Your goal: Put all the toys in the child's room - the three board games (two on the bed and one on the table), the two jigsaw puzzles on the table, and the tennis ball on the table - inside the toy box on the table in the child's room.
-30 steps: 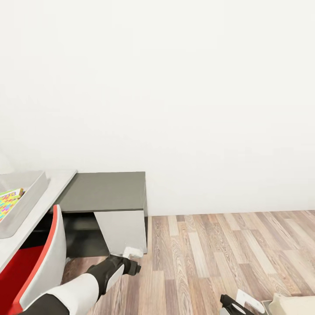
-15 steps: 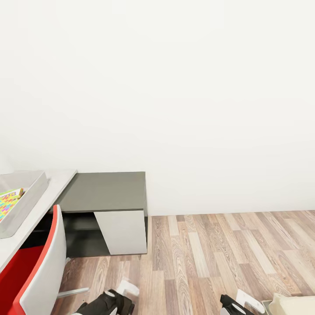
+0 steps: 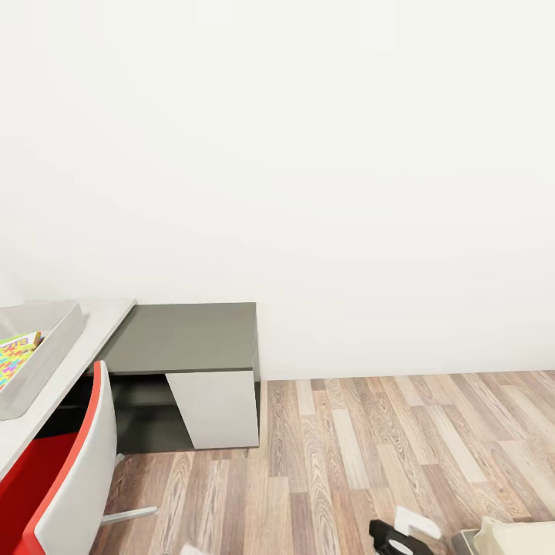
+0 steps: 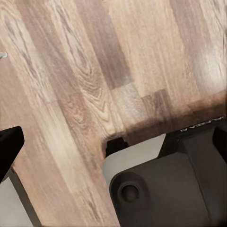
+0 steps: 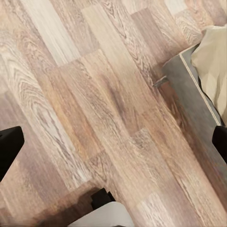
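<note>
From my head camera, the toy box [image 3: 48, 351] sits at nine o'clock on the pale table [image 3: 92, 339], with a jigsaw puzzle [image 3: 15, 358] lying inside it. Beside the table stands a dark grey cabinet [image 3: 189, 339], and a red-and-white chair [image 3: 65, 478] is at seven o'clock. My right gripper [image 3: 401, 532] pokes in at five o'clock, next to a corner of the bed [image 3: 516, 536]. My right wrist camera adds the bed's grey frame [image 5: 189, 90] over wooden floor [image 5: 94, 104], my fingers spread wide and empty. My left wrist camera looks at floor and my dark base [image 4: 170, 189], fingertips [image 4: 9, 144] likewise parted, gripping nothing.
</note>
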{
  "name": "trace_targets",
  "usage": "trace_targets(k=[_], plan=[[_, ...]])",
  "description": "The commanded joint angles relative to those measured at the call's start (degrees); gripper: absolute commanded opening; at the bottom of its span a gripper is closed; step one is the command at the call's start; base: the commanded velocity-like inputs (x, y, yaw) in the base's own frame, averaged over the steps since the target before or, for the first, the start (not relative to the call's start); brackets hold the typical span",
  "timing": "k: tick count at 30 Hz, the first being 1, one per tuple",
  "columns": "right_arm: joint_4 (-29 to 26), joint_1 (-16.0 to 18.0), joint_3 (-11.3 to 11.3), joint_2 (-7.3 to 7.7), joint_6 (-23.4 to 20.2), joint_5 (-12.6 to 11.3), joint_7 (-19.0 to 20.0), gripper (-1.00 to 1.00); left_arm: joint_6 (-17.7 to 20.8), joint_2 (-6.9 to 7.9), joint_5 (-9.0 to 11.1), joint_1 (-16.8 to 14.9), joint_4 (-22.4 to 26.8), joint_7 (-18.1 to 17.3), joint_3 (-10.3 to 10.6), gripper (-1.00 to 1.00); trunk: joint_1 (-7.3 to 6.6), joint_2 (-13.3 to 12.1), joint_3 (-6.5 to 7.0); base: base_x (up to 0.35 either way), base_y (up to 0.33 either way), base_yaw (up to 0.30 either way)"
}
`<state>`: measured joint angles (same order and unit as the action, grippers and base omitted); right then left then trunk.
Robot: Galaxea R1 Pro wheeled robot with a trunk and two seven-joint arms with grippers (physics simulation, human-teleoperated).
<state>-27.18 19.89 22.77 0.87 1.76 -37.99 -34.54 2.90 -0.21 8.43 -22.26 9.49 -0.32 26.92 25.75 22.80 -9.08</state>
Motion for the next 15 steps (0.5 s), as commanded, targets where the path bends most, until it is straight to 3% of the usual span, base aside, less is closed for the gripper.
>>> trace_targets(k=[1, 15], plan=[[-0.1, 0.1, 0.8, -0.05, 0.2, -0.6, -0.4, 1.0, -1.0, 0.01, 0.6, 0.4, 0.0, 0.0, 0.3, 1.0, 0.03, 0.1, -0.11, 0.0, 0.0, 0.0], [0.0, 0.1, 1.0, -0.18, 0.1, -1.2, -0.4, 1.0, -3.9, -0.06, 0.6, 1.2, -0.6, 0.0, 0.3, 1.0, 0.03, 0.1, -0.11, 0.0, 0.0, 0.0]])
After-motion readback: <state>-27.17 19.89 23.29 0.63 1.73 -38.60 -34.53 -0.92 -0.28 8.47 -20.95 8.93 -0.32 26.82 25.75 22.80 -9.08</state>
